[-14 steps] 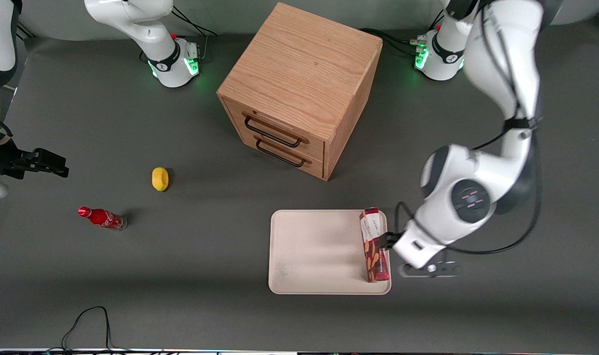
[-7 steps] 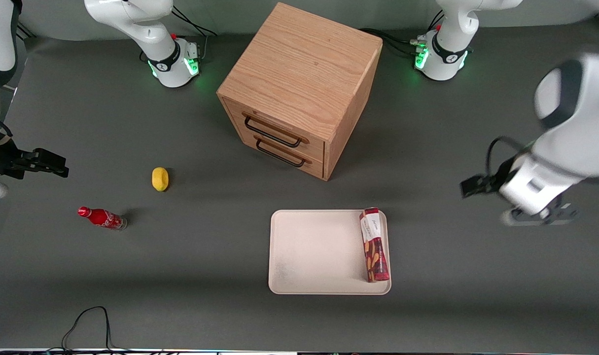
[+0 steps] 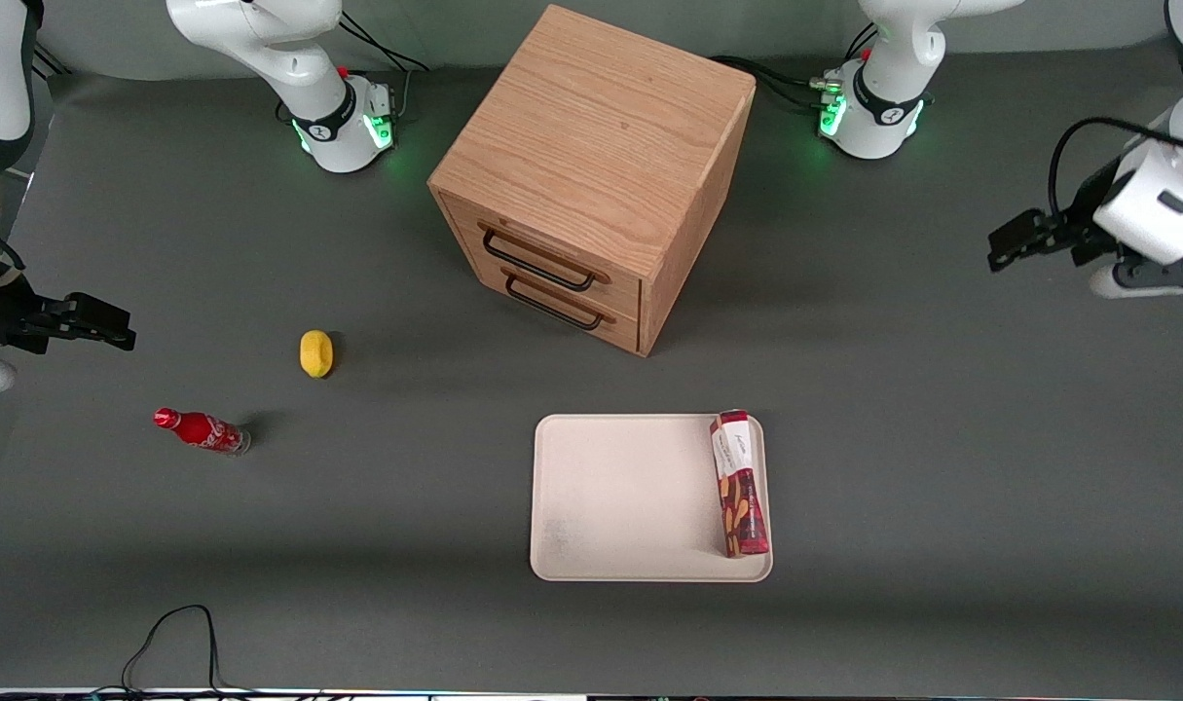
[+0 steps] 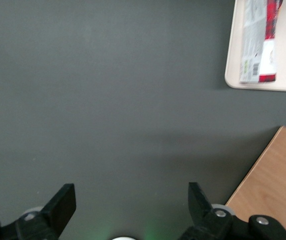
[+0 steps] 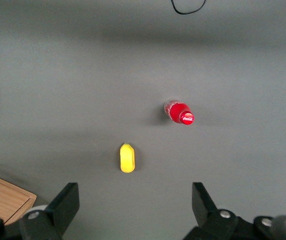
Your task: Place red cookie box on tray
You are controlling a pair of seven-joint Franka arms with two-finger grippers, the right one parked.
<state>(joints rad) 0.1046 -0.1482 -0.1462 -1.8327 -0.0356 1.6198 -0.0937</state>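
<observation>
The red cookie box (image 3: 740,484) lies flat on the cream tray (image 3: 630,497), along the tray's edge toward the working arm's end. The left wrist view shows the red cookie box (image 4: 258,40) lying on a corner of the tray (image 4: 231,75). My gripper (image 3: 1015,241) hangs open in the air at the working arm's end of the table, farther from the front camera than the tray and well apart from the box. Its two fingers (image 4: 63,202) stand wide apart with only bare tabletop between them.
A wooden two-drawer cabinet (image 3: 591,175) stands mid-table, farther from the camera than the tray; its corner (image 4: 273,185) shows in the left wrist view. A yellow lemon-like object (image 3: 316,352) and a small red soda bottle (image 3: 200,429) lie toward the parked arm's end.
My gripper let go of the red cookie box, then rose and swung away from the tray toward the working arm's end. The box stays put on the tray.
</observation>
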